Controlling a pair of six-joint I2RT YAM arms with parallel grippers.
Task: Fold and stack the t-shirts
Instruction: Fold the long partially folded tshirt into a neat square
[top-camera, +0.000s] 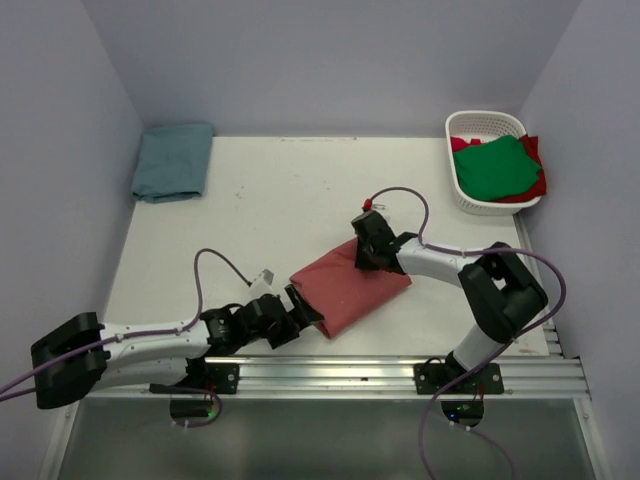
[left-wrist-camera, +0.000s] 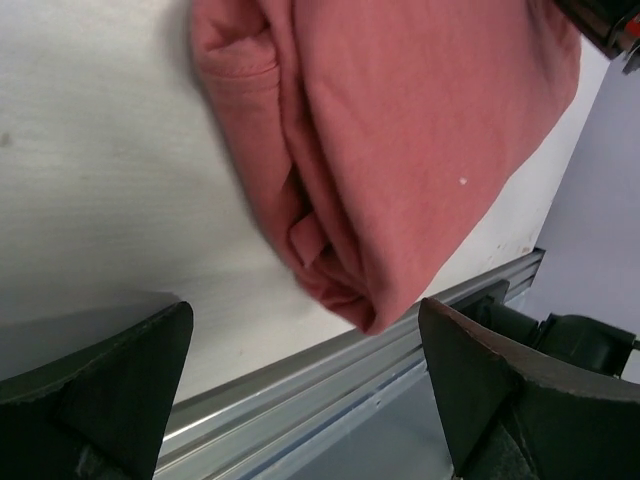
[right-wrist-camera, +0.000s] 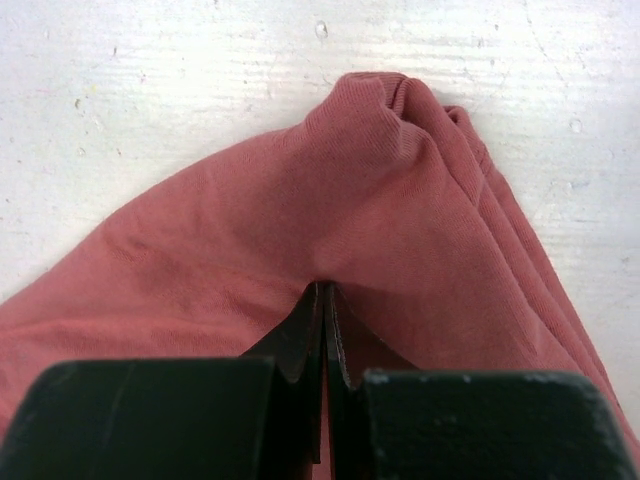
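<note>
A folded brick-red t-shirt (top-camera: 350, 285) (left-wrist-camera: 400, 130) (right-wrist-camera: 350, 200) lies on the white table near its front edge. My left gripper (top-camera: 305, 312) (left-wrist-camera: 305, 335) is open at the shirt's near-left corner; the wide-apart fingers hold nothing and the cloth's corner lies just ahead of them. My right gripper (top-camera: 366, 250) (right-wrist-camera: 326, 292) is shut, its tips pressed into the shirt's far end, where the cloth dimples around them. A teal-blue t-shirt (top-camera: 175, 160) lies folded at the far left. A green t-shirt (top-camera: 495, 168) and a brighter red one (top-camera: 536, 186) sit at the far right.
A white slotted basket (top-camera: 485, 121) at the far right corner holds the green and red shirts. A metal rail (top-camera: 400, 375) (left-wrist-camera: 330, 380) runs along the table's front edge, close under my left gripper. Walls close in the table on three sides.
</note>
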